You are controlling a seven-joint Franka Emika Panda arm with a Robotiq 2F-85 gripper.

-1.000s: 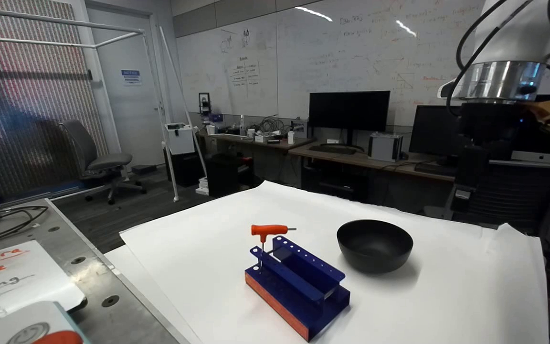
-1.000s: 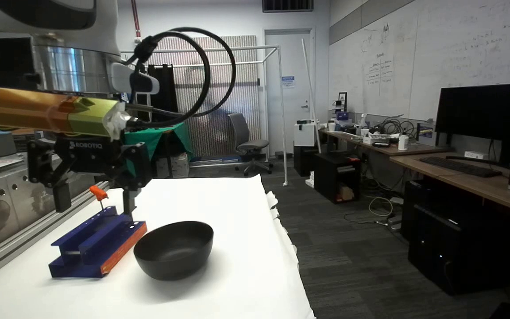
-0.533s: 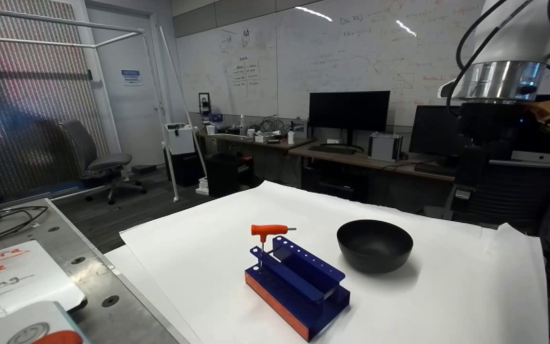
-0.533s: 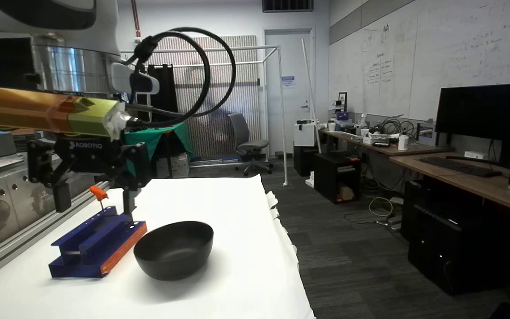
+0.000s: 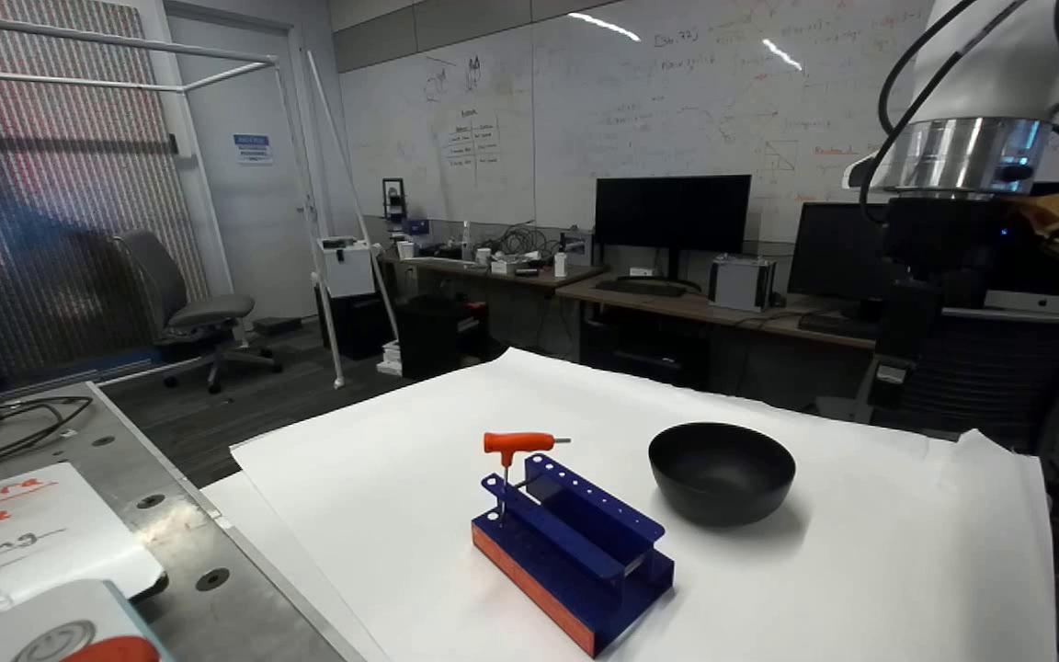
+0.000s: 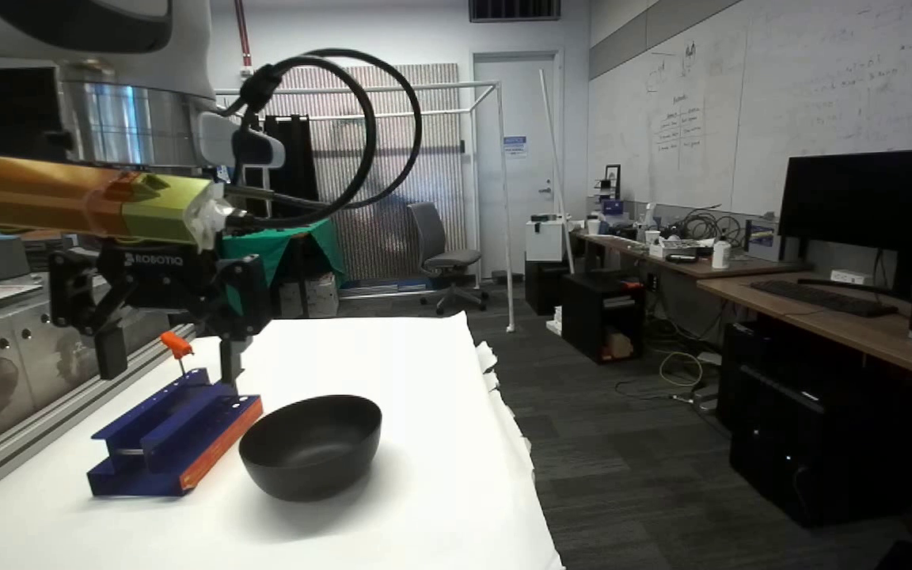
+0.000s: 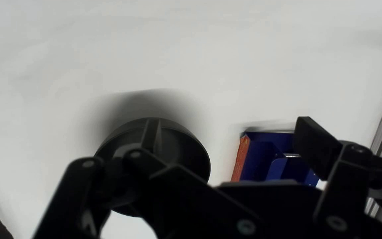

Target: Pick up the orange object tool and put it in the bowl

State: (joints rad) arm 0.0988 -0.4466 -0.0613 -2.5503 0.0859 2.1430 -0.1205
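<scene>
We see the orange tool (image 5: pixel 518 443) standing upright at one end of the dark blue rack (image 5: pixel 559 538): a smooth T-shaped handle over a slim metal shank, with a short metal tip jutting from the crosspiece. The rack is all flat planes, its flanges pierced with round holes, a mottled orange strip (image 5: pixel 534 590) along one side. Near it, apart, sits the bowl (image 5: pixel 723 501), matte black, round, tapering to its base. Both rest on the white-covered bench (image 5: pixel 824 588), smooth in the middle, creased at the edges. Higher up hangs our end effector (image 6: pixel 172 368), its blocky black fingers (image 7: pixel 313 146) spread wide, holding nothing. In the wrist view, one finger overlaps the bowl, the other the rack.
</scene>
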